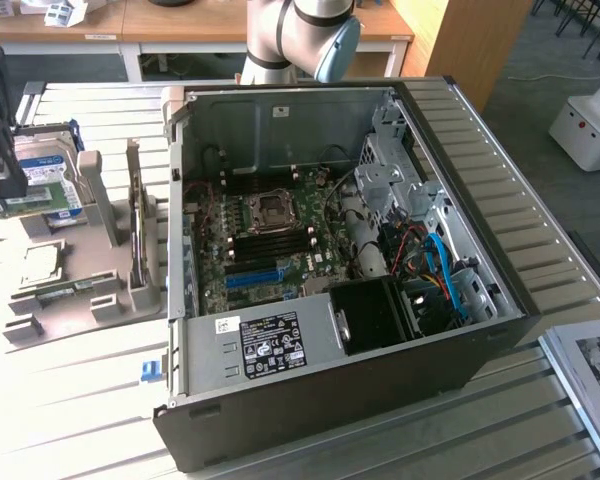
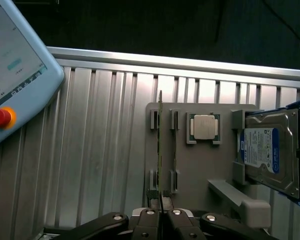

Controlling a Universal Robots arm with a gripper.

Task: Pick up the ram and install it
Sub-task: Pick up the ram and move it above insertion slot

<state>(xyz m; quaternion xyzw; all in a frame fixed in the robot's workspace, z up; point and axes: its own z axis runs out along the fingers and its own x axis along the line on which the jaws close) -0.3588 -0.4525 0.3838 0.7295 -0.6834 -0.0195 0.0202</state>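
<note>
Two fingers (image 2: pixel 147 225) are closed tight on the thin green ram (image 2: pixel 160 150). It is just over the gray holder (image 2: pixel 200 170) on the bench (image 2: pixel 90 150), well apart from the open computer case (image 1: pixel 260 125).

Worktop (image 1: pixel 525 215): ribbed aluminium slats, pale grey, strongly lit and washed out toward the exterior view's left. Behind it, wood-topped desks (image 1: pixel 180 22) on white frames. Tall wooden panel (image 1: pixel 460 40) at the exterior view's right. Floor (image 1: pixel 535 100) there is grey carpet, with a white unit (image 1: pixel 585 125) standing on it. Wrist view: ground beyond the worktop's edge is dark.
</note>
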